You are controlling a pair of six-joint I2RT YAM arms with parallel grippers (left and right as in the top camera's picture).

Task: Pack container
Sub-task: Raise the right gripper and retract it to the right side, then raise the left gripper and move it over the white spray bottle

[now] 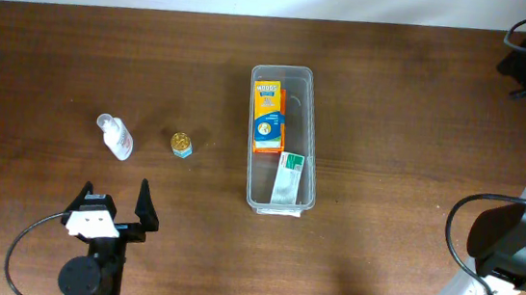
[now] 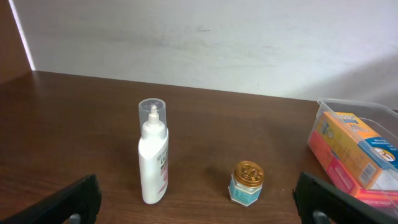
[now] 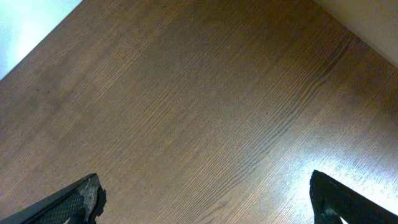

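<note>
Now the left end effector (image 1: 115,199) is spread wide, holding nothing; the right end effector (image 3: 205,200) is spread too. Ahead of the left one stand a white bottle (image 1: 116,137) and a small jar (image 1: 181,144). The container (image 1: 315,133) stands mid-desk (image 1: 393,102), with several boxes inside.

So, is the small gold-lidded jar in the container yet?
Out. The jar stands on the table, left of the container and apart from it.

table (image 1: 410,133): dark wood | container (image 1: 283,69) centre | gold-lidded jar (image 1: 181,144) left of it | white bottle (image 1: 116,138) further left
</note>
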